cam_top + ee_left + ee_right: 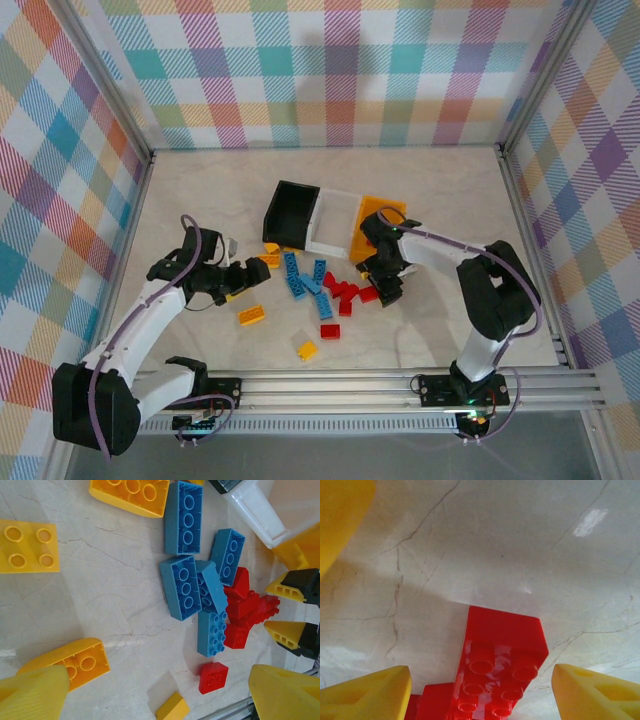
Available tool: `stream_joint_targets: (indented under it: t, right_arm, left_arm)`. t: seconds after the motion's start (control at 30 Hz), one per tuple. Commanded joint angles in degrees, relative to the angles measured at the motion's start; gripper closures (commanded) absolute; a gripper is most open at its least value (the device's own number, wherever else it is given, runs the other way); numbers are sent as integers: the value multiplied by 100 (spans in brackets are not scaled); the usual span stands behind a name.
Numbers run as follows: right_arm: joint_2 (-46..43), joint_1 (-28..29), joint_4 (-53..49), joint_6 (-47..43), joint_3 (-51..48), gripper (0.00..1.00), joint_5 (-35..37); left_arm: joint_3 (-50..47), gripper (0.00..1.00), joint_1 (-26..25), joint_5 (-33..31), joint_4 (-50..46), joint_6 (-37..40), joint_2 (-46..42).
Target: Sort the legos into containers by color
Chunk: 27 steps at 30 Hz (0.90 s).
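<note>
**Red brick (502,650) waits between the fingers of the right pincer (481,677)**

Red plastic with shiny studs lies straight under this pincer, studs upward, between its two yellow fingertips (375,690). The jaws stand apart. On one side a strip of table shows between tip and brick, and on the other side the tip is very close. I judge the pincer released, not clamped. More red legos (345,295) touch the brick on the side toward the wrist.

Such a brick should be light, hard and stiff, and not fragile. Its smooth walls can slip or turn if they are caught at a corner. The best hold is on two flat opposite side walls, low down, not on the studs. The touching neighbours may be dragged along.

The left pincer (250,274) is spread wide and holds nothing. A yellow-orange brick (80,662) lies just beside one of its fingers, and the blue legos (182,587) lie ahead of it.

Just beyond the right pincer three containers stand side by side. The yellow-orange bin (372,212) is closest to it, then the white bin (330,245), then the black bin (288,215).

The table (450,200) is pale, marble-patterned and looks smooth, so bricks may slide when pushed. Plaid walls (330,70) close three sides, and a metal rail (350,378) runs behind both pincers, at the arm bases.
</note>
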Motion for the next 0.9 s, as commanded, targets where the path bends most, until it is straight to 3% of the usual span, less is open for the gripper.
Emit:
stream_joint_targets:
  t: [0.0,0.47,0.87]
  right_arm:
    - [64,8,-8,138,-17,27,-32]
    - [164,12,-112,95,-205,33,-13]
    - [-161,4,-287,24,-437,60,246]
  left_arm:
    - [-16,7,-67,-36,-152,123,-75]
    - [-66,7,-67,-88,-147,81,-129]
    - [-168,7,-67,-82,-29,-26,-194]
